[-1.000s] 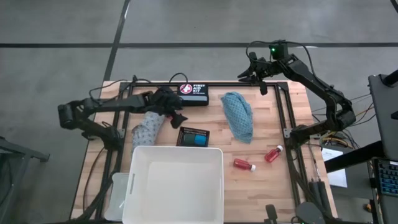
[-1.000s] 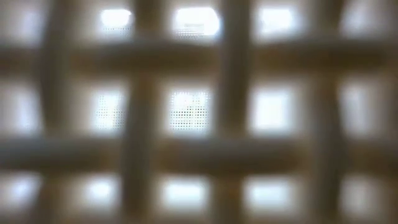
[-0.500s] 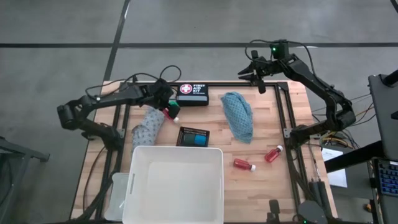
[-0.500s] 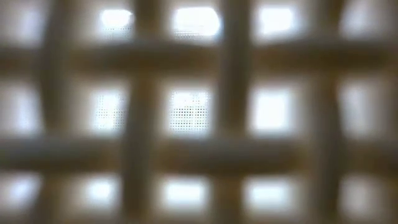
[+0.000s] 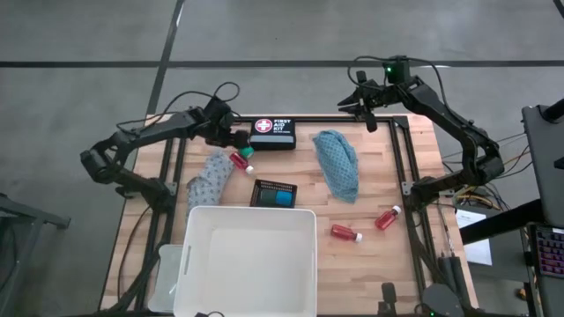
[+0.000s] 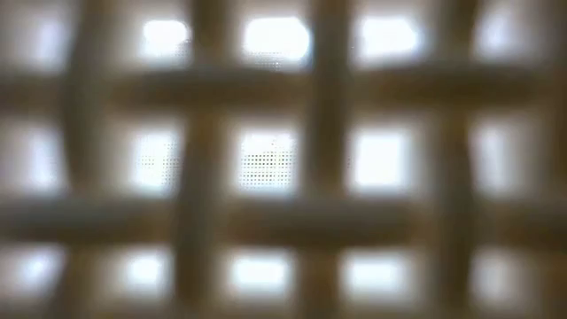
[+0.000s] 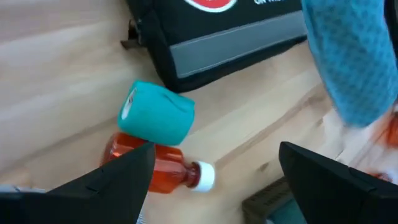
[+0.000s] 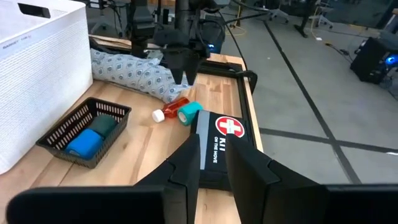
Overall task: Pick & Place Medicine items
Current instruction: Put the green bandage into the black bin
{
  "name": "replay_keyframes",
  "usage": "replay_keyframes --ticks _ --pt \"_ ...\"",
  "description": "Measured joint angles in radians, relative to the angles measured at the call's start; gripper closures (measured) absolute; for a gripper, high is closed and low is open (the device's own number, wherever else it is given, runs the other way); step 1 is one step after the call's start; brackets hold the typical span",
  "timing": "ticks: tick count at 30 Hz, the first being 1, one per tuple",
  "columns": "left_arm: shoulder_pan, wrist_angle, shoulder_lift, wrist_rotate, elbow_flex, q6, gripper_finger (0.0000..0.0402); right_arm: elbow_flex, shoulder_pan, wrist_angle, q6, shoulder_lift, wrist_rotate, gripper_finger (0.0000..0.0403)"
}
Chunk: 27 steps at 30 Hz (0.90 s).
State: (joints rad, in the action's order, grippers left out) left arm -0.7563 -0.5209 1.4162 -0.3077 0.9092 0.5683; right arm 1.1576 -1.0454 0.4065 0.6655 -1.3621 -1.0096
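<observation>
A red bottle with a white cap [image 7: 163, 171] lies on its side on the table between the grey patterned cloth [image 5: 209, 179] and the first aid kit [image 5: 273, 132]. A small teal roll [image 7: 155, 116] lies against it. My left gripper [image 7: 214, 180] is open and hangs just above them, fingers pointing down, as the right wrist view [image 8: 181, 70] shows. The teal cloth [image 5: 339, 165] lies bunched up at centre right. Two more red bottles [image 5: 346, 232] [image 5: 387, 217] lie near the right front. My right gripper [image 8: 212, 163] waits beyond the far edge, its fingers a little apart.
A black mesh tray [image 5: 273, 192] holds a blue roll [image 8: 84, 143] and a green roll [image 8: 102, 126]. The big white plastic tub [image 5: 249, 260] fills the near middle. Its lattice wall [image 6: 283, 159] blocks the low view. A black frame [image 5: 407, 150] runs along the table's edges.
My left gripper has drawn back from beside the mesh tray toward the table's far left. The red bottle, hidden under it a second ago, now lies uncovered beside the grey cloth.
</observation>
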Motion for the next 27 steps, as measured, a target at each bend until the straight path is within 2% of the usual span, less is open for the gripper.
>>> replay_keyframes --ticks 2,11,21,27 --pt "0.000 0.000 0.000 0.001 0.000 0.001 0.0055 0.000 0.000 -0.001 0.000 0.000 0.000 0.0333" --pt "0.005 -0.002 0.053 0.116 0.000 -0.331 0.0054 0.000 0.000 0.000 0.000 0.000 0.000 0.0328" --pt "0.038 0.027 0.129 0.133 0.002 -0.337 0.0055 0.000 0.000 -0.001 0.000 0.000 0.000 0.0316" --pt "0.051 0.081 0.163 0.169 0.006 -0.356 0.0055 0.000 0.000 0.000 0.000 0.000 0.000 0.0323"
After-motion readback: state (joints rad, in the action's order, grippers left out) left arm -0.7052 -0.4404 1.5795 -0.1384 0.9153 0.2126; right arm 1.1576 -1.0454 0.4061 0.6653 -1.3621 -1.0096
